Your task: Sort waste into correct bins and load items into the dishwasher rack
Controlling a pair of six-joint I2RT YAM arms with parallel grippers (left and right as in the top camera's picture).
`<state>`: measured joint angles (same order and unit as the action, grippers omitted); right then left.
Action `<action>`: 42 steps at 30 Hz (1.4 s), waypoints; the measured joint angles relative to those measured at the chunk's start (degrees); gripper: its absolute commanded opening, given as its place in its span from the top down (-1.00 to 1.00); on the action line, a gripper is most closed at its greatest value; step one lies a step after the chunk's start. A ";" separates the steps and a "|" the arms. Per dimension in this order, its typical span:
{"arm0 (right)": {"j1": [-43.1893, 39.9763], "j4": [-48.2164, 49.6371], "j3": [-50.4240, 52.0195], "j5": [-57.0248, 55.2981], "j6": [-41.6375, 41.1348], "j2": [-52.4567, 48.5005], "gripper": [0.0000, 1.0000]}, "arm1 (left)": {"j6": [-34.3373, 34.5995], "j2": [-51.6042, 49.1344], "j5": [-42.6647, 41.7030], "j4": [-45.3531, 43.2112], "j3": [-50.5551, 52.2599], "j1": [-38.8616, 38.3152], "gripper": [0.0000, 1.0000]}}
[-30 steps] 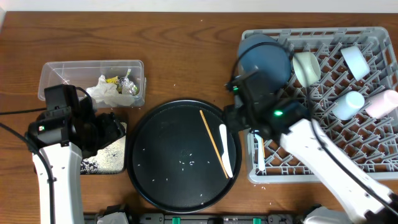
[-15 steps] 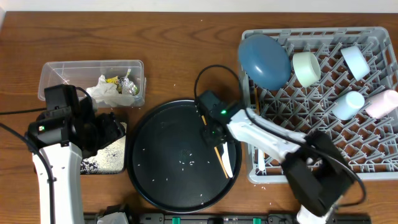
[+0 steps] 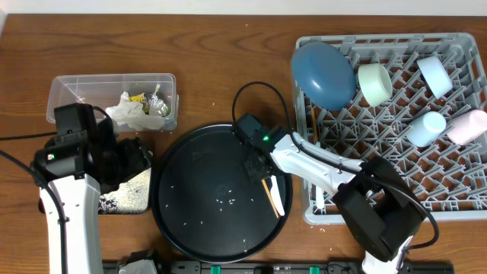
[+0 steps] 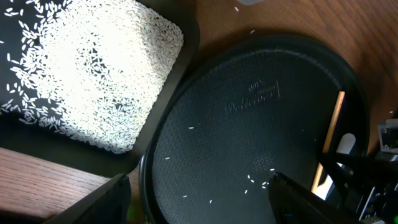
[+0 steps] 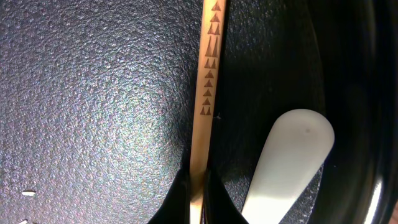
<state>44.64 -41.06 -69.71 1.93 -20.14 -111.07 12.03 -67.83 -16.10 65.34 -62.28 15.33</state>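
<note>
Rack first: large square light-grey plastic dishwasher rack point(image 3: 396, 164) sits on the table off to the outer side of the right claw point(image 3: 255, 164). It carries a big dark-blue plate point(image 3: 323, 74) standing on edge at the corner nearest that claw, then a pale teal bowl point(image 3: 374, 82), light blue bowl point(image 3: 434, 72), white cup point(image 3: 424, 128) and pink cup point(image 3: 468, 125) further out.

Large round black tray point(image 3: 205, 190) lies directly under the right claw, between the two arms.

Clear rectangular plastic tub point(image 3: 68, 91) is beyond the left claw point(image 3: 133, 160), with crumpled white tissue point(image 3: 125, 110) and wrappers inside.

Shallow black rectangular tray point(image 3: 114, 204) is below the left claw, covered in white rice grains point(image 4: 93, 74).

Right claw is pinched shut on a wooden chopstick point(image 5: 205, 93), which lies flat on the round tray. A white plastic utensil point(image 5: 280, 162) lies just beside the claw, next to the chopstick.

Left claw is spread wide, holding nothing, hovering over the gap between the two black trays.

A few loose rice grains point(image 3: 224, 202) lie on the round tray, near the right claw.
</note>
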 measured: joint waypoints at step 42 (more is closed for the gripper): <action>-17.42 -15.96 2.14 -14.19 -7.93 22.40 0.97 | 0.00 0.00 0.00 0.00 0.00 0.00 -0.44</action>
<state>27.22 -57.01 -67.57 -12.25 -28.08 -88.66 12.03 -67.83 -16.10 65.34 -62.28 15.33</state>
